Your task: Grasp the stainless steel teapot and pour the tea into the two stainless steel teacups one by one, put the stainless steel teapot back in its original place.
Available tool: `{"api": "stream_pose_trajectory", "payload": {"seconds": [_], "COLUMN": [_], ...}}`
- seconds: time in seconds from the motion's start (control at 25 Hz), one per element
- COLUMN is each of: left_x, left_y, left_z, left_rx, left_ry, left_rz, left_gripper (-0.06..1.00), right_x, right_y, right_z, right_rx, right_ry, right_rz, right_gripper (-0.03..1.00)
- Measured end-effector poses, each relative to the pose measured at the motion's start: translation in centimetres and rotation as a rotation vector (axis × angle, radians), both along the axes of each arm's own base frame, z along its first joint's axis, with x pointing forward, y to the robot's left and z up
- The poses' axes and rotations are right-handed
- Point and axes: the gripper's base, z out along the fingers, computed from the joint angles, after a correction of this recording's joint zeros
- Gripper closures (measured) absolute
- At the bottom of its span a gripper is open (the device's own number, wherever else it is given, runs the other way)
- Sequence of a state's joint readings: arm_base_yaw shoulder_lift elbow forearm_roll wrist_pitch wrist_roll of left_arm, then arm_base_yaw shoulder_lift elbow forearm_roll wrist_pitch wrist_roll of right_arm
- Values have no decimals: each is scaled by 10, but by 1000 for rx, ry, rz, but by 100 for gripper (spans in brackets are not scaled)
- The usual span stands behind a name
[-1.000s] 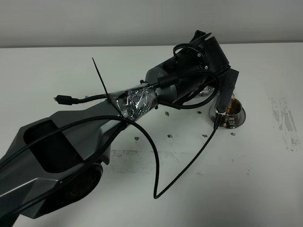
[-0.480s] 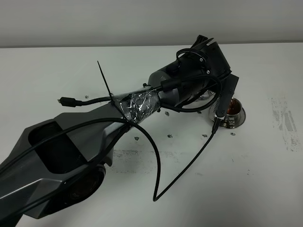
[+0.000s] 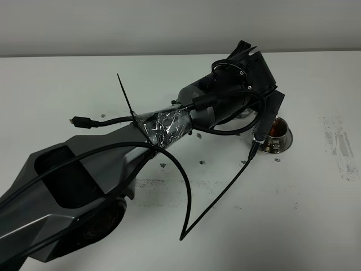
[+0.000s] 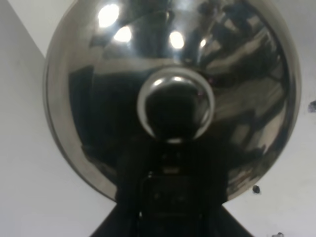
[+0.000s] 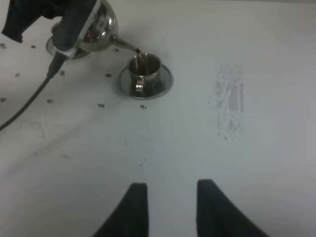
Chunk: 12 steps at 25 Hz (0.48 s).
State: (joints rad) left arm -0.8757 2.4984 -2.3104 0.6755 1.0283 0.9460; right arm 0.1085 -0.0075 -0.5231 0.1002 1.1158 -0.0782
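Note:
My left gripper [image 3: 264, 121] reaches across to the right and is shut on the stainless steel teapot [image 5: 96, 27], which is tilted. The arm hides nearly all of the pot in the exterior view. Its thin spout [image 5: 126, 46] hangs over a stainless steel teacup [image 5: 144, 69] and a dark stream of tea [image 5: 138, 53] runs into it. The cup [image 3: 276, 129] stands on its flared saucer [image 5: 159, 85] with reddish-brown liquid inside. The left wrist view is filled by the domed lid [image 4: 98, 98] and its knob [image 4: 175, 106]. The right gripper [image 5: 170, 202] hovers open and empty over bare table.
A steel rim [image 5: 52, 48] peeks out behind the teapot; I cannot tell whether it is the other teacup's saucer or the original place. A black cable [image 3: 217, 195] loops off the left arm above the white table [image 3: 316, 214]. Scuff marks [image 5: 227, 103] lie right of the cup.
The left wrist has stayed nearly in place over the cup, with the teapot still in its grip. The right gripper has not moved.

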Motion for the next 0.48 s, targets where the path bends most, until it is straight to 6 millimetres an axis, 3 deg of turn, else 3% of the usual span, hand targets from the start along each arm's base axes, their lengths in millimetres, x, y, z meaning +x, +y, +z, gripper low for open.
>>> {"api": "stream_pose_trajectory", "payload": {"seconds": [0.48], "left_x": [0], "left_y": [-4], "left_z": [2], "left_rx": [9], "left_ry": [-34], "left_rz": [-29], "left_gripper": [75], "right_x": [0], "right_y": [0], "right_z": [0], "right_rx": [-1], "right_ry": [0], "right_rz": [0], "right_gripper": [74]}}
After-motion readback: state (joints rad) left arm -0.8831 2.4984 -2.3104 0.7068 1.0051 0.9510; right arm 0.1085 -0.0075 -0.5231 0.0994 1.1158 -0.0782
